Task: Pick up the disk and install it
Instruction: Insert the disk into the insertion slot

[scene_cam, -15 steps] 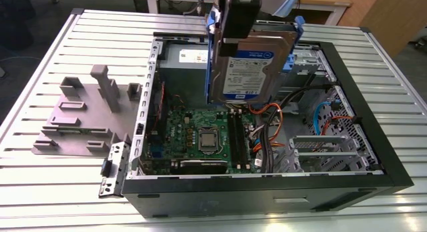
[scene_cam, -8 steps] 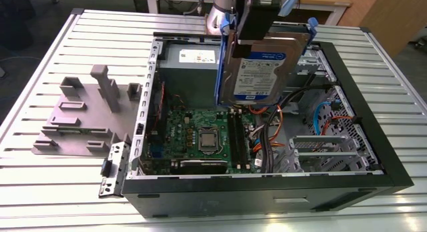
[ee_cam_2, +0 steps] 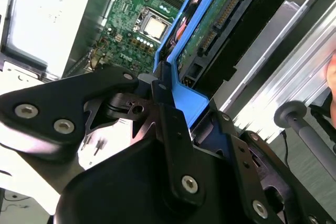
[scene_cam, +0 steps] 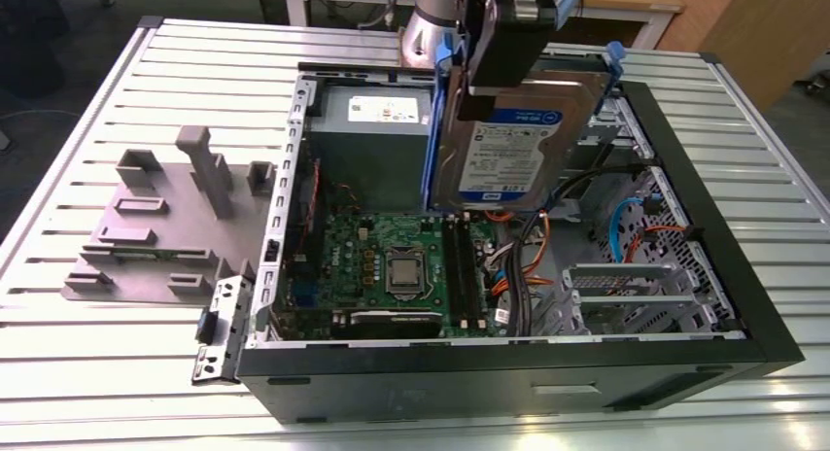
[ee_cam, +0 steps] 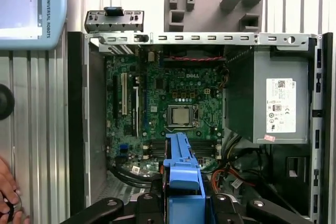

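The disk (scene_cam: pixel 508 152) hangs upright above the open computer case (scene_cam: pixel 726 276), label facing the exterior view, blue rails along its sides. My gripper (scene_cam: pixel 500 82) is shut on its top end, over the case's back half. In the second wrist view the black fingers (ee_cam_2: pixel 167 114) clamp the blue rail (ee_cam_2: pixel 188 100), and the disk's green circuit side (ee_cam_2: pixel 212 22) runs away from them. The first wrist view shows the blue rail (ee_cam: pixel 181 166) end-on between the gripper (ee_cam: pixel 181 203) and the motherboard (ee_cam: pixel 173 108) below.
Inside the case lie the motherboard (scene_cam: pixel 389 261), a grey power supply box (scene_cam: pixel 373 121) and bundled cables (scene_cam: pixel 532 266). A grey fixture plate (scene_cam: pixel 155 237) sits on the slatted table at the exterior view's left. A person's hand (ee_cam: pixel 7 195) rests beside the case.
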